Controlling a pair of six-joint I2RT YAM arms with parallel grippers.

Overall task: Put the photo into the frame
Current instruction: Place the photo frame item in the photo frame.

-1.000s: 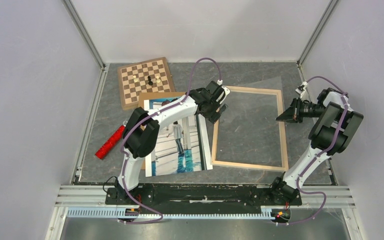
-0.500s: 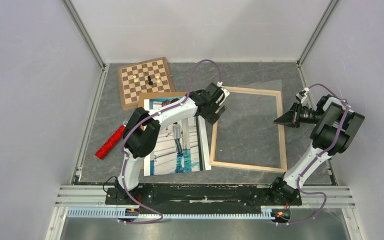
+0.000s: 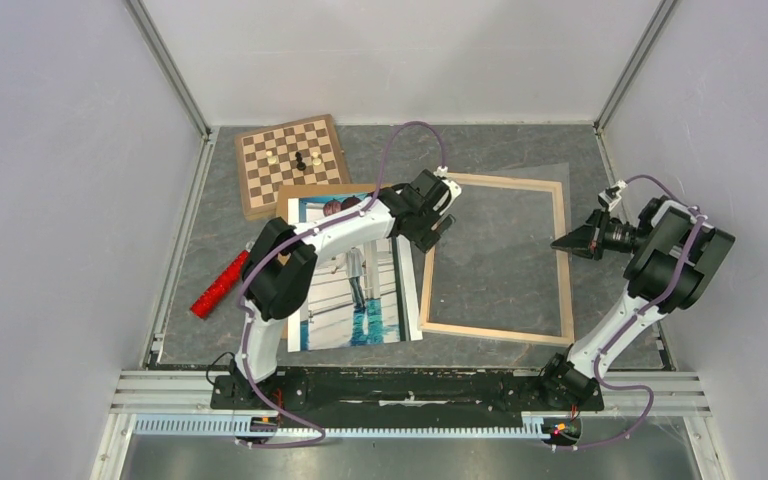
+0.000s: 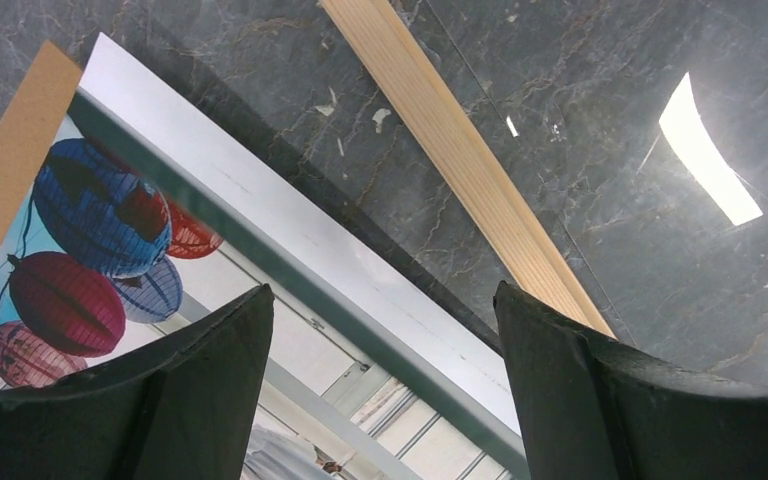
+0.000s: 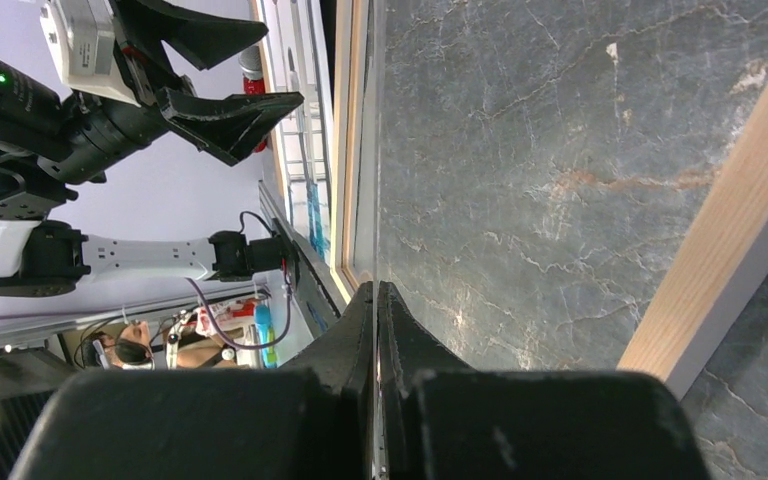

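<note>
The photo (image 3: 355, 290) lies face up on the table just left of the frame, not yet inserted, and the left gripper (image 4: 382, 300) hovers over its top right border with jaws apart, holding nothing. The frame (image 3: 495, 331) lies flat and empty – insertion remains entirely to do – while the right gripper (image 3: 557, 242) is clamped, apparently on the edge of a thin clear sheet (image 3: 535, 168). Against the earlier frame, photo and frame sit slightly further left, and the right arm has drawn back.

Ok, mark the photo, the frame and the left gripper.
the photo (image 3: 370, 325): top view, blue floor of the print.
the frame (image 3: 495, 332): top view, its near wooden bar.
the left gripper (image 4: 380, 295): left wrist view, midway between its open fingers.
</note>
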